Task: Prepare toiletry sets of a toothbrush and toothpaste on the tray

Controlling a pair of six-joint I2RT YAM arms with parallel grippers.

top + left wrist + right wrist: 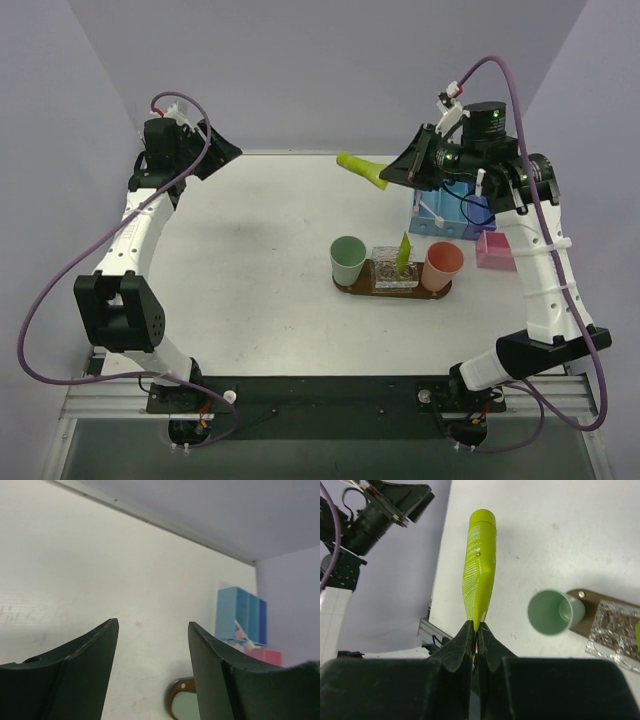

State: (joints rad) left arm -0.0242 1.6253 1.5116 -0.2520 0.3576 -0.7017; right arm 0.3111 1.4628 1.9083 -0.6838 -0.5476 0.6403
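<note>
My right gripper (388, 175) is shut on the flat end of a lime-green toothpaste tube (361, 167), holding it high above the table behind the tray; the right wrist view shows the tube (480, 565) pinched between the closed fingers (476, 628). The dark brown oval tray (440, 293) carries a mint-green cup (348, 259), a clear glass cup (395, 277) with a second green tube (403, 252) standing in it, and an orange cup (442, 265). A whitish toothbrush (430, 210) lies in the blue bin. My left gripper (232, 152) is open and empty at the far left (153, 630).
A blue compartment bin (445, 205) stands behind the tray at right, with a pink shallow box (495, 250) beside it. The left wrist view shows the bin (240, 612), the pink box (267, 656) and the tray's end (176, 696).
</note>
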